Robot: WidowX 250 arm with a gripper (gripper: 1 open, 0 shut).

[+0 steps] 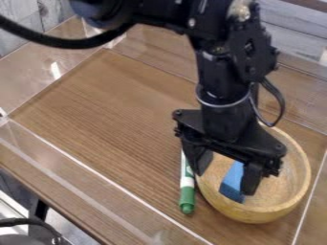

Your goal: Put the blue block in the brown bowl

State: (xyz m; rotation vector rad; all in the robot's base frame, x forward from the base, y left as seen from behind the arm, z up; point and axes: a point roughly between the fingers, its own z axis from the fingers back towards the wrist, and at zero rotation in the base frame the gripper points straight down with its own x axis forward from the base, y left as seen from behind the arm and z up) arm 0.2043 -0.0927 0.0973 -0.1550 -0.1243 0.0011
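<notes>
The blue block [234,180] lies inside the brown bowl [292,196], a shallow light wooden bowl at the lower right of the table. My gripper [231,170] hangs just above the bowl, pointing almost straight down. Its black fingers [201,169] stand wide apart on either side of the block, which rests free on the bowl's floor between them. The black arm rises up and to the left from there, and the gripper's body hides the back part of the bowl.
A green-and-white marker pen [186,188] lies on the wooden table [102,105] right against the bowl's left side. A clear raised wall [76,172] runs along the table's front-left edge. The table's right edge is close behind the bowl.
</notes>
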